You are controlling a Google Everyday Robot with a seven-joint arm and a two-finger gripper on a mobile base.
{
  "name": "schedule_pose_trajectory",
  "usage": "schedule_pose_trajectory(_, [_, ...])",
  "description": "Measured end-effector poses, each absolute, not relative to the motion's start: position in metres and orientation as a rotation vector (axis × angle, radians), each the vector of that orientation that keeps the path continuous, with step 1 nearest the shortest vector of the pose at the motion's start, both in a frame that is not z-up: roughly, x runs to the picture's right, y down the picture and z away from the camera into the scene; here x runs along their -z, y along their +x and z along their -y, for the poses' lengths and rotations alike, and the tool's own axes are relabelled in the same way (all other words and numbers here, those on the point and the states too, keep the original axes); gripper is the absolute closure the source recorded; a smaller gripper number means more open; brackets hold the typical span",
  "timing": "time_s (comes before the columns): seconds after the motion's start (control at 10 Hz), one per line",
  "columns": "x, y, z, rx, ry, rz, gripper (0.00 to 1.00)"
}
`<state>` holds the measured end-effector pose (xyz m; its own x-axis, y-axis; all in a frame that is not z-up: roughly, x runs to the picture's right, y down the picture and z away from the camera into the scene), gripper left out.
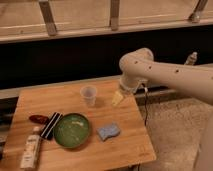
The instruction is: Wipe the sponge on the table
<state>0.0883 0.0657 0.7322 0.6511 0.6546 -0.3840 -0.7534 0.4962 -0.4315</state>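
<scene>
A glossy round green bowl (72, 131) sits well left of the tool (118, 97) on the honey-coloured plank-grained wooden bench (35, 102). The soft blue-grey rectangular sponge (108, 131) lies flat, front-left of the tool. The smooth white arm (165, 75) elbows down from the right; how far the tool is open cannot be told.

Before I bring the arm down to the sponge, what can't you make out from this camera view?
All in the camera view:
- Gripper, over the table's rear right edge beside the cup: its height above the wood, single view only.
- Arm: base cut off by the right edge.
- Red object: partly behind the black striped bar, too small to identify.
- Bottle: label too small to read.
- Sponge: underside hidden against the table.
</scene>
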Motion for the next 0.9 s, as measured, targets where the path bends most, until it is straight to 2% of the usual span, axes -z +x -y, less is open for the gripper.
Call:
schedule_pose_trajectory(0.3, [-0.733,0.066,-0.118,-0.832,-0.679,-0.151,0.20])
schedule_pose_trajectory(0.9, [-0.734,0.066,-0.121,-0.815,-0.677,-0.152,0.20])
